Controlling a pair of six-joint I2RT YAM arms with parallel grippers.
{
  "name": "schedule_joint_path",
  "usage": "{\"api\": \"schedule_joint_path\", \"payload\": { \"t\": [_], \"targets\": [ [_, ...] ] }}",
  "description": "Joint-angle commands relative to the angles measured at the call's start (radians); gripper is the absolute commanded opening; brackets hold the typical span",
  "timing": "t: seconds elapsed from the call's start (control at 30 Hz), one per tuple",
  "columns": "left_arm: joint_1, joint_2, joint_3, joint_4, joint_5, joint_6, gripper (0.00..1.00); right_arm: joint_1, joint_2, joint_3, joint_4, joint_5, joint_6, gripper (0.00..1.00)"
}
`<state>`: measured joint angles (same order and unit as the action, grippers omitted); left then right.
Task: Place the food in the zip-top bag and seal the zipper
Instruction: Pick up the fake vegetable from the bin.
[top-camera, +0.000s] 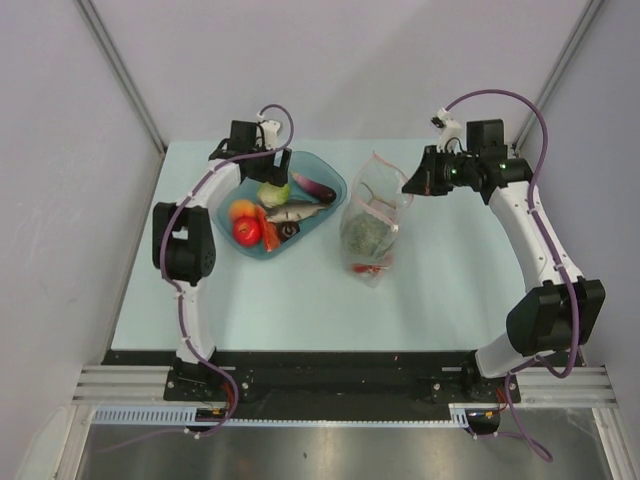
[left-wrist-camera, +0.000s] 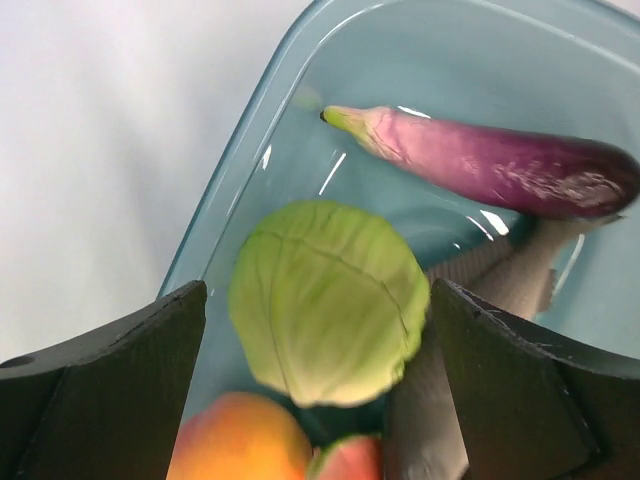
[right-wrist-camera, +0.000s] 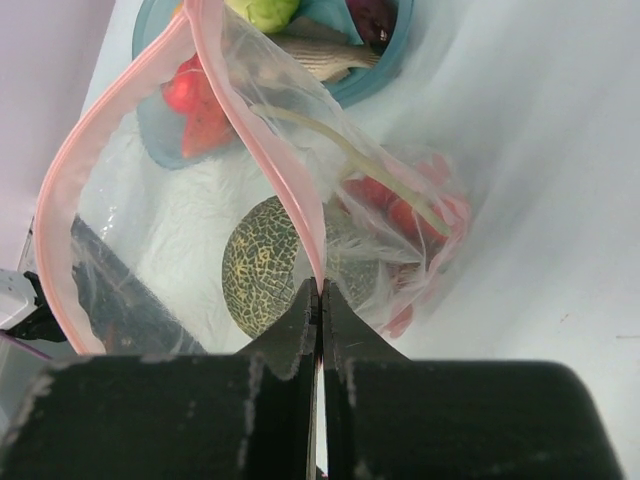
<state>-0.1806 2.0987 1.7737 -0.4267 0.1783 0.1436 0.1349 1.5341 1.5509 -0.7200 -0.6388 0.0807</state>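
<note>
Top: overhead, far. L wrist: close into tray (left-wrist-camera: 470, 70). R wrist: near bag (right-wrist-camera: 180, 230); all share tray.

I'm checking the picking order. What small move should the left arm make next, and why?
Probably lower the left gripper and close on the light green food: its open fingers flank it in the blue tray, while the right gripper pinches the zip-top bag by its rim, holding the mouth open, with the melon and red pieces inside.
</note>
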Motion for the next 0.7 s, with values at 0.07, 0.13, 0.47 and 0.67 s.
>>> {"api": "schedule_joint_path", "payload": {
  "t": [0.07,0.13,0.47,0.67],
  "targets": [
    [0.0,0.118,0.135,-0.041,0.013,0.005,0.98,0.006,0.024,0.049,-0.001,0.024,-0.018,0.0],
    [-0.005,0.132,0.121,-0.041,0.016,-0.001,0.98,0.008,0.027,0.054,0.004,0.018,-0.01,0.0],
    [-0.011,0.13,0.095,-0.066,-0.008,-0.019,0.93,0.014,0.043,0.069,-0.015,-0.028,-0.039,0.02],
    [-0.014,0.037,0.03,-0.103,-0.008,0.005,1.0,0.012,0.051,0.081,-0.029,-0.045,-0.056,0.03]
  ]
}}
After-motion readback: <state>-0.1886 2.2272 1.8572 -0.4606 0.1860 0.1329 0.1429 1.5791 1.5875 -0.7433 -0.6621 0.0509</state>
